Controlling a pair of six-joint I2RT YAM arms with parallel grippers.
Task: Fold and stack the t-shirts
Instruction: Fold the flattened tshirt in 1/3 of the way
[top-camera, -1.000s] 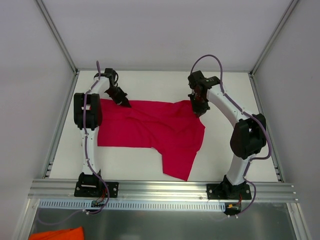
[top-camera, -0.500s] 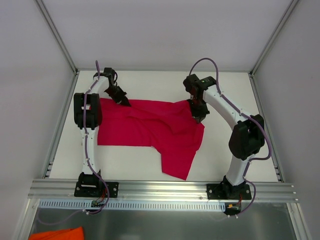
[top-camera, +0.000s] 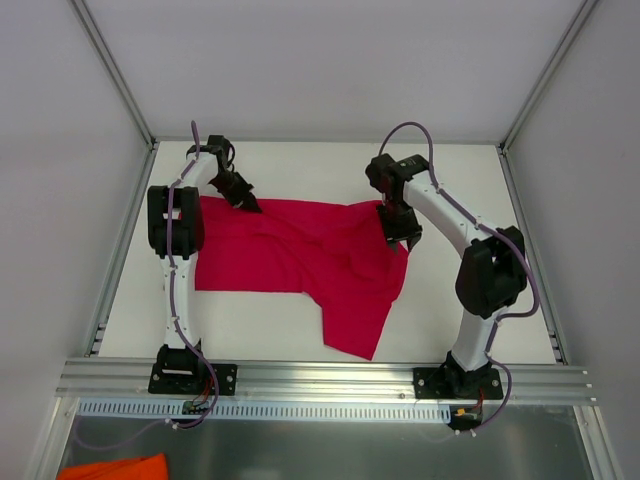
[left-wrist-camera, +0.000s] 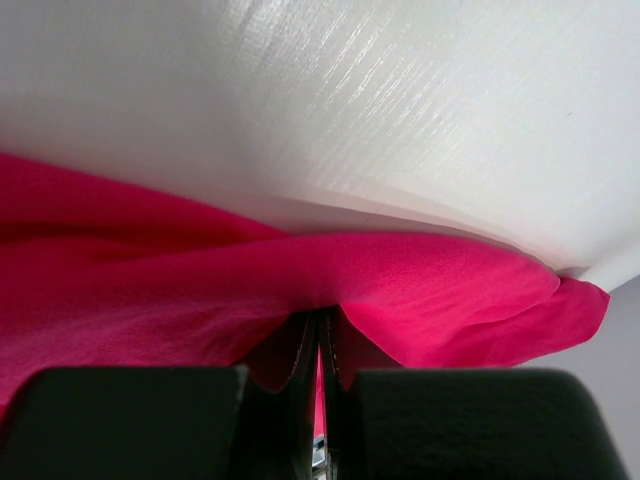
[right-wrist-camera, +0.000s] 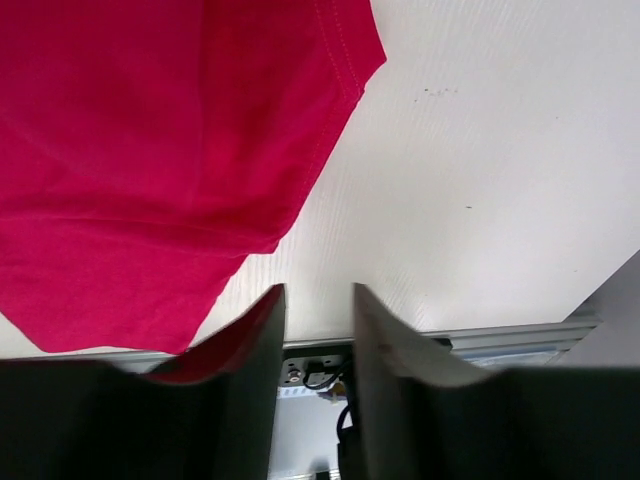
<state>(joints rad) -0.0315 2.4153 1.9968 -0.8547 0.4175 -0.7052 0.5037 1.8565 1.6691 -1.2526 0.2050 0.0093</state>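
Crimson, thin-fabric short-sleeved t-shirt (top-camera: 300, 255) is spread rumpled on the white table (top-camera: 300, 170), its far-left corner clamped by the left gripper (left-wrist-camera: 320, 350). With the right gripper (right-wrist-camera: 318, 320) parted (nothing held), one-sided pulling could bunch it.

Flat on the table (top-camera: 300, 170), t-shirt (top-camera: 300, 250) covers the middle, one flap reaching toward the near edge. Left gripper (top-camera: 247, 205) at its far-left corner, right gripper (top-camera: 400, 238) over its far-right edge. Another cloth (top-camera: 115, 468) lies beyond the near rail (top-camera: 320, 375), left side.
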